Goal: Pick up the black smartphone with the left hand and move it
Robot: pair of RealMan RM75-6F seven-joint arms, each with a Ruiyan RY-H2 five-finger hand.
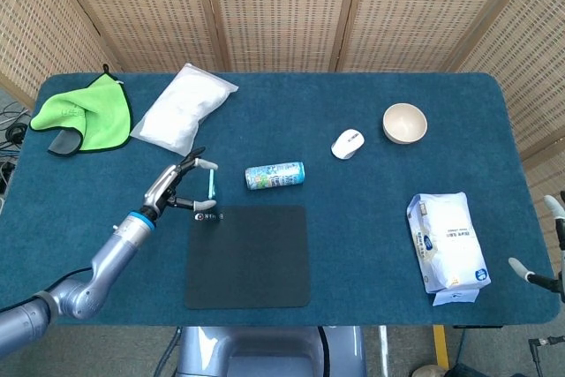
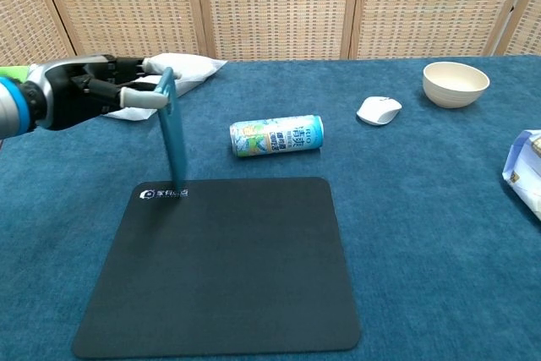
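The black smartphone [image 2: 173, 137] stands nearly upright on its lower edge at the far left corner of the black mouse pad [image 2: 224, 268], its top leaning left. In the head view the smartphone [image 1: 212, 187] shows only as a thin teal edge. My left hand [image 2: 80, 95] is left of it and holds its top end between a finger and the thumb, the other fingers spread; the left hand [image 1: 174, 187] shows the same in the head view. Only pale fingertips of my right hand [image 1: 535, 273] show at the right edge, apart and holding nothing.
A drink can [image 2: 276, 135] lies on its side just right of the phone. Further back are a white mouse [image 2: 379, 110], a bowl [image 2: 456, 83] and a white bag [image 1: 184, 109]. A green cloth [image 1: 82, 110] lies far left, a wipes pack [image 1: 447, 245] at right.
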